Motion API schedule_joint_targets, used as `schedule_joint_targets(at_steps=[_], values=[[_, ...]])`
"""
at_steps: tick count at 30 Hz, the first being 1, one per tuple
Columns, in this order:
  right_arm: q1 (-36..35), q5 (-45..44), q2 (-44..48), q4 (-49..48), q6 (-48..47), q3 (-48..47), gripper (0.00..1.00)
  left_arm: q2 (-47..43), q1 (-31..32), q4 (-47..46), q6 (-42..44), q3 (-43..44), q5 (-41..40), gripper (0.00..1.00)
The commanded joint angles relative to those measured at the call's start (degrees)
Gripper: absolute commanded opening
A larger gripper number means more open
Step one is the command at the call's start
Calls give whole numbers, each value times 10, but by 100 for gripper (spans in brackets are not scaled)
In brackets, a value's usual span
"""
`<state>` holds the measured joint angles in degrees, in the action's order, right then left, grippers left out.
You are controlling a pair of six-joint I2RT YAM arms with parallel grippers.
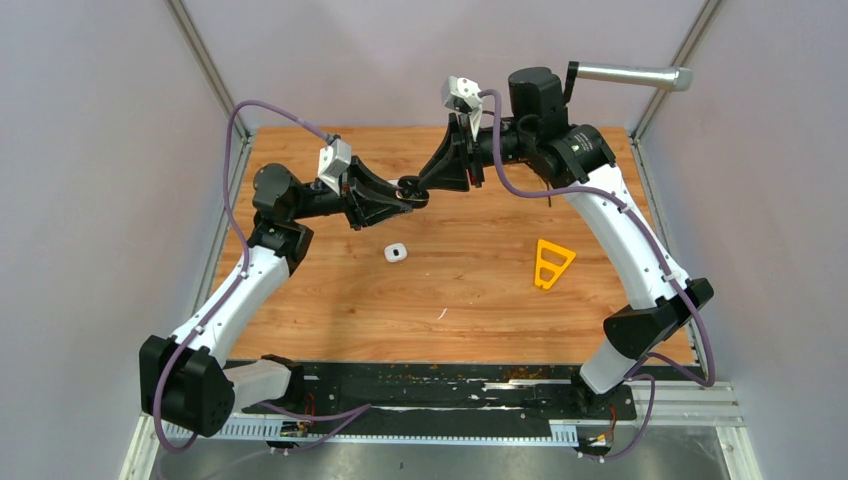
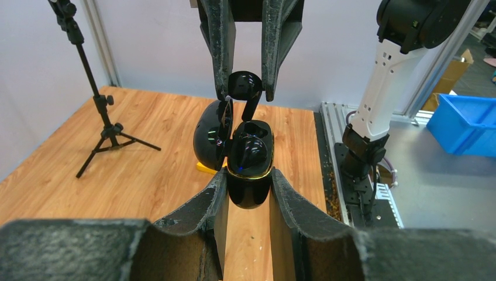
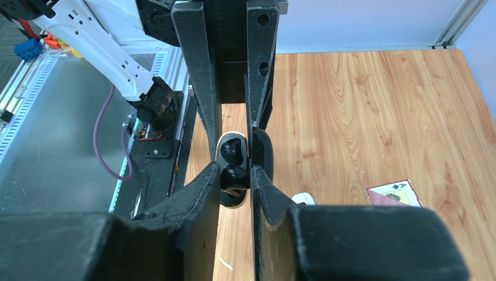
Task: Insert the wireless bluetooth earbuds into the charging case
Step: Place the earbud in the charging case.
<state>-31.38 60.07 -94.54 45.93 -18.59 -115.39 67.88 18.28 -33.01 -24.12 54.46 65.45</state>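
Note:
My left gripper point(image 2: 248, 174) is shut on an open black charging case point(image 2: 250, 186) with a gold rim, held above the table; its lid point(image 2: 207, 140) stands open to the left. One black earbud point(image 2: 252, 149) sits in the case. My right gripper point(image 2: 244, 93) comes from the right, shut on a second black earbud point(image 2: 243, 85), whose stem reaches down to the case's opening. In the right wrist view the held earbud point(image 3: 234, 175) shows between my fingers, with the case point(image 3: 232, 147) just beyond. The two grippers meet at the table's far middle point(image 1: 411, 192). No white earbuds show.
A small white case point(image 1: 397, 252) lies on the wooden table point(image 1: 470, 290), near the middle. An orange triangular piece point(image 1: 552, 263) lies to the right, a thin white sliver point(image 1: 441, 313) nearer the front. A playing card point(image 3: 395, 194) and a small black tripod point(image 2: 100, 111) also stand on the table.

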Motion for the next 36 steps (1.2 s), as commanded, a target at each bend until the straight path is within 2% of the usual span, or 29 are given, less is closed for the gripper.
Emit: schedule_joint_targets(at_steps=[1,12,18,22,26,30,36], values=[[-5,-2,1,-10,-6,2,10,-2,1,-37,-11,9,-11,0],[-4,-26,-3,-15,24,17,10,-6,2,-38,4,10,-3,0],[-3,-26,-5,-14,44,16,10,-8,1,-35,18,2,-32,0],[-1,-21,0,-56,78,13,8,-7,1,-25,35,-4,-50,0],[0,-20,-9,-62,100,-24,7,-8,1,-33,45,-20,-83,0],[-1,-62,2,-60,102,-34,3,-8,2,-60,50,-38,-126,0],[1,-192,26,-103,151,20,3,-6,6,-88,55,-50,-193,0]])
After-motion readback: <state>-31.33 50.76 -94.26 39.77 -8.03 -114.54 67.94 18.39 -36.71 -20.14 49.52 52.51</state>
